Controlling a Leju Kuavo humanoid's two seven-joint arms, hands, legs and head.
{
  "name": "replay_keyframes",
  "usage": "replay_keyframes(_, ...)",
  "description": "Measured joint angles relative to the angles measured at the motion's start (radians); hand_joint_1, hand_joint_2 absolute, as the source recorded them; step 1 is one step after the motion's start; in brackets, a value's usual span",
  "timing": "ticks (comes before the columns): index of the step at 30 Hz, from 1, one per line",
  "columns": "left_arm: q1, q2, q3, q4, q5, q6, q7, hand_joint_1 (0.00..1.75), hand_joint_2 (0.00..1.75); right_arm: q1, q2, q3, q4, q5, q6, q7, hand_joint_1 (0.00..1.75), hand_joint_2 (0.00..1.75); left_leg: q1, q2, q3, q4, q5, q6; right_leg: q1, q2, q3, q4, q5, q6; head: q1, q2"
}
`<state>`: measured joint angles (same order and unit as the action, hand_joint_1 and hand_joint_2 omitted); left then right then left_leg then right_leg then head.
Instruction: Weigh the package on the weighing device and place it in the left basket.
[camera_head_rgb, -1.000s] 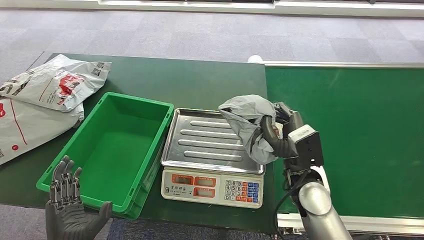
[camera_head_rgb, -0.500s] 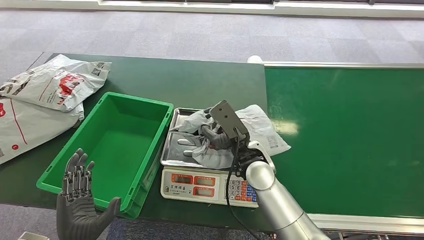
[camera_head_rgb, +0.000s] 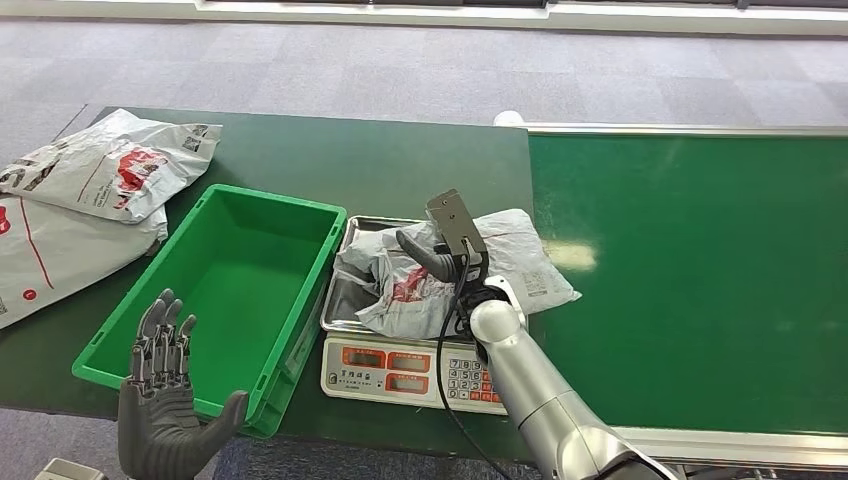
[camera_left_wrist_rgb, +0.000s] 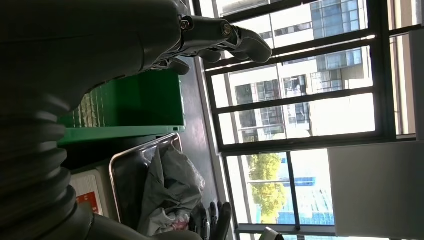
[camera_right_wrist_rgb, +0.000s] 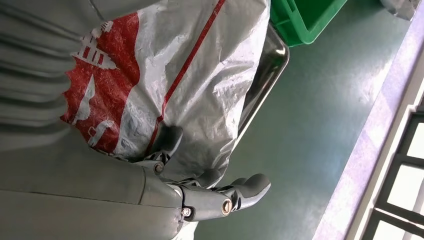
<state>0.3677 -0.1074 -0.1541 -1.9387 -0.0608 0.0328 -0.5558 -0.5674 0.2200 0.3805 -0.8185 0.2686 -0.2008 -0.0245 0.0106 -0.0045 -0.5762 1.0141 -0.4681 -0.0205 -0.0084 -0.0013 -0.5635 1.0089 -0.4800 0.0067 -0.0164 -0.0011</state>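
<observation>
The crumpled grey plastic mailer package with red print lies on the steel pan of the electronic scale, under the right hand, whose fingers rest on it; whether it grips I cannot tell. Weighing looks under way. The move into the green plastic basket remains; just beside it the left hand waits with fingers spread, holding nothing

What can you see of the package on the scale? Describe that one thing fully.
The package is a crumpled grey plastic mailer bag with red print and a white label. It lies on the scale's steel tray, one end overhanging toward the conveyor. The right hand rests on it, fingers among its folds.
</observation>
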Motion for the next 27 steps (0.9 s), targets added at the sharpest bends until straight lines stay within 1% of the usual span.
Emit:
replay_keyframes(7,-0.002,0.003,0.000,0.000,-0.002,0.000,0.000,0.00,1.75,-0.008,0.008,-0.012,0.022,-0.001,0.000,-0.001,0.00,0.00,0.000,0.000,0.000,0.000,0.000,0.000,0.000,0.000,0.000,0.000,0.000,0.000,0.000,0.000)
replay_keyframes(9,-0.003,0.003,0.000,0.000,-0.005,0.000,0.000,0.00,1.75,-0.009,0.010,-0.014,0.027,-0.007,-0.001,-0.013,0.00,0.00,0.000,0.000,0.000,0.000,0.000,0.000,0.000,0.000,0.000,0.000,0.000,0.000,0.000,0.000)
replay_keyframes(11,-0.006,0.004,-0.001,0.000,-0.019,0.004,0.000,0.00,1.75,-0.004,0.010,-0.019,0.023,-0.031,-0.007,-0.061,0.00,0.00,0.000,0.000,0.000,0.000,0.000,0.000,0.000,0.000,0.000,0.000,0.000,0.000,0.000,0.000)
replay_keyframes(13,-0.014,0.004,-0.006,-0.002,-0.059,0.018,0.002,0.00,1.75,0.016,0.009,-0.026,-0.019,-0.066,-0.016,-0.143,0.00,0.00,0.000,0.000,0.000,0.001,0.000,0.000,0.000,0.000,-0.001,0.000,0.000,0.000,0.000,0.000)
replay_keyframes(15,-0.036,0.005,-0.021,-0.008,-0.134,0.040,0.012,0.00,1.75,0.056,0.004,-0.029,-0.118,-0.096,-0.027,-0.227,0.00,0.87,0.000,-0.001,-0.001,0.001,0.000,0.000,0.000,-0.001,-0.001,0.000,0.000,0.000,0.000,0.000)
replay_keyframes(17,-0.075,0.007,-0.050,-0.012,-0.237,0.061,0.033,0.00,1.75,0.103,-0.004,-0.029,-0.260,-0.116,-0.034,-0.284,0.00,1.75,0.000,-0.001,-0.001,0.001,0.000,0.000,0.000,-0.001,-0.002,0.000,0.000,0.000,0.000,0.000)
replay_keyframes(21,-0.183,0.008,-0.138,0.002,-0.423,0.100,0.107,0.00,1.75,0.207,-0.038,-0.037,-0.575,-0.110,-0.025,-0.337,0.00,1.75,0.000,-0.001,-0.001,0.001,0.000,0.000,-0.001,-0.002,-0.003,-0.001,0.000,0.000,0.000,0.000)
replay_keyframes(24,-0.293,0.010,-0.208,0.054,-0.496,0.091,0.222,0.00,1.75,0.310,-0.060,-0.085,-0.804,-0.061,-0.005,-0.362,0.00,0.44,-0.001,-0.002,-0.002,0.002,0.000,0.001,-0.001,-0.003,-0.002,-0.001,0.000,0.000,0.000,0.000)
replay_keyframes(25,-0.334,0.009,-0.230,0.080,-0.524,0.086,0.266,0.00,1.75,0.349,-0.063,-0.112,-0.875,-0.040,-0.001,-0.372,0.00,0.44,-0.001,-0.003,-0.002,0.002,0.000,0.001,-0.001,-0.004,-0.002,-0.001,0.000,0.001,0.000,0.000)
replay_keyframes(27,-0.414,0.001,-0.268,0.137,-0.585,0.082,0.339,0.00,1.75,0.424,-0.066,-0.173,-0.992,-0.013,0.002,-0.398,0.00,1.31,-0.001,-0.003,-0.002,0.002,0.000,0.001,-0.002,-0.004,-0.002,-0.001,0.001,0.001,0.000,0.000)
